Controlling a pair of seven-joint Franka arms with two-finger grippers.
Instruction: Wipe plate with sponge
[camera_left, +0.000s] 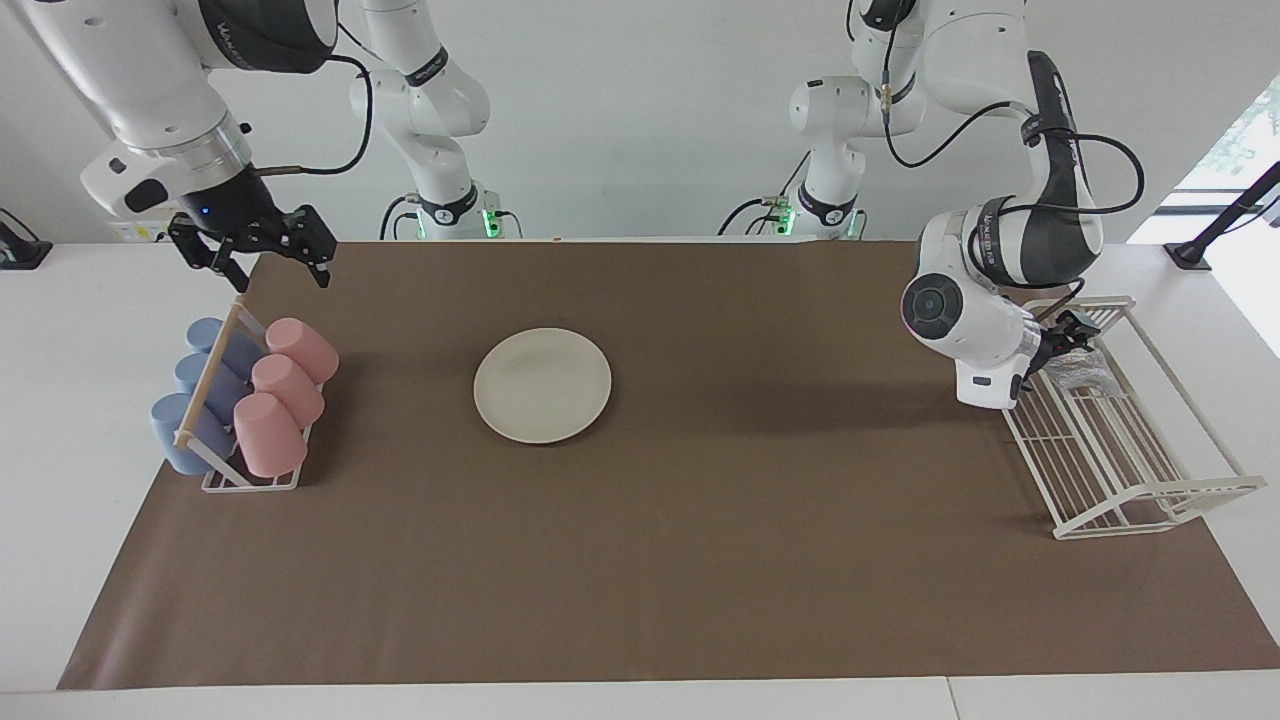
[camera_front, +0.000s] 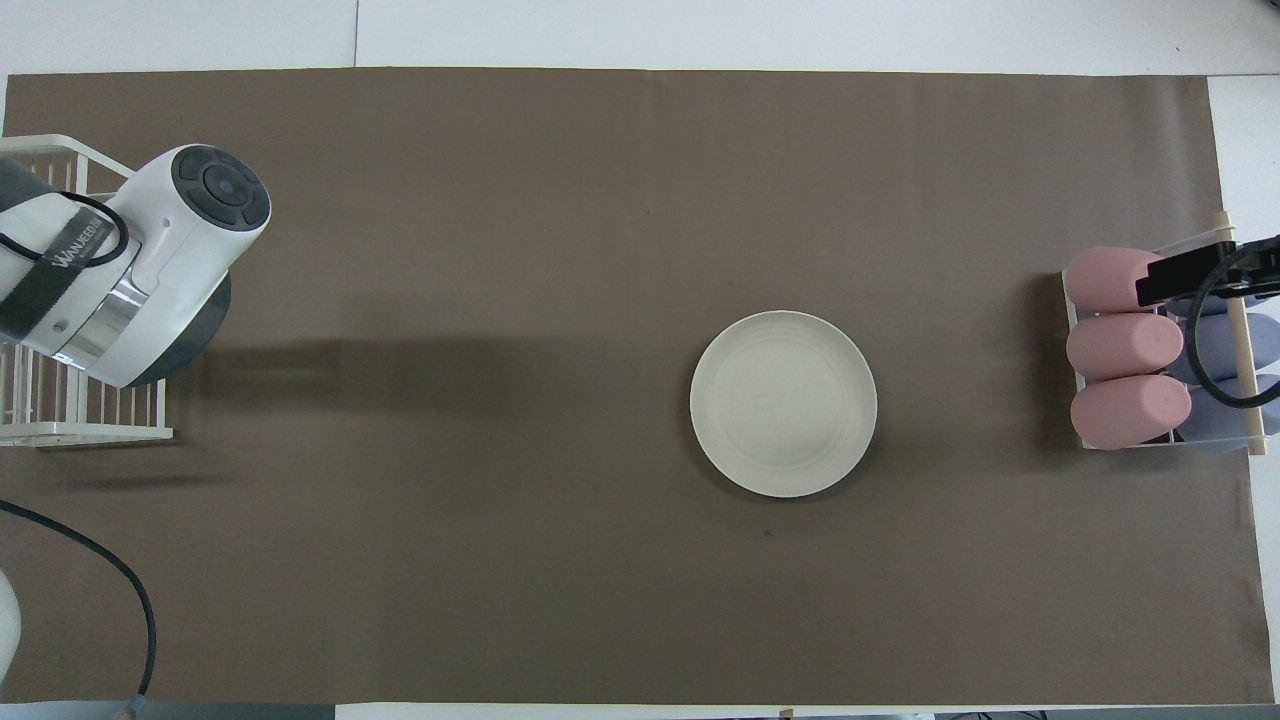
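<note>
The cream plate (camera_left: 542, 385) lies on the brown mat near the middle of the table, a little toward the right arm's end; it also shows in the overhead view (camera_front: 783, 403). The silvery sponge (camera_left: 1084, 373) lies in the white wire rack (camera_left: 1150, 470) at the left arm's end. My left gripper (camera_left: 1066, 338) is over that rack, above the sponge. In the overhead view the left arm hides the sponge. My right gripper (camera_left: 268, 270) is open and empty, up over the cup holder. Neither gripper is near the plate.
A cup holder with three pink cups (camera_left: 280, 395) and three blue cups (camera_left: 200, 400) lying on their sides stands at the right arm's end (camera_front: 1125, 345). The wire rack (camera_front: 60, 430) sits partly on the mat's edge. The brown mat (camera_left: 700, 560) covers most of the table.
</note>
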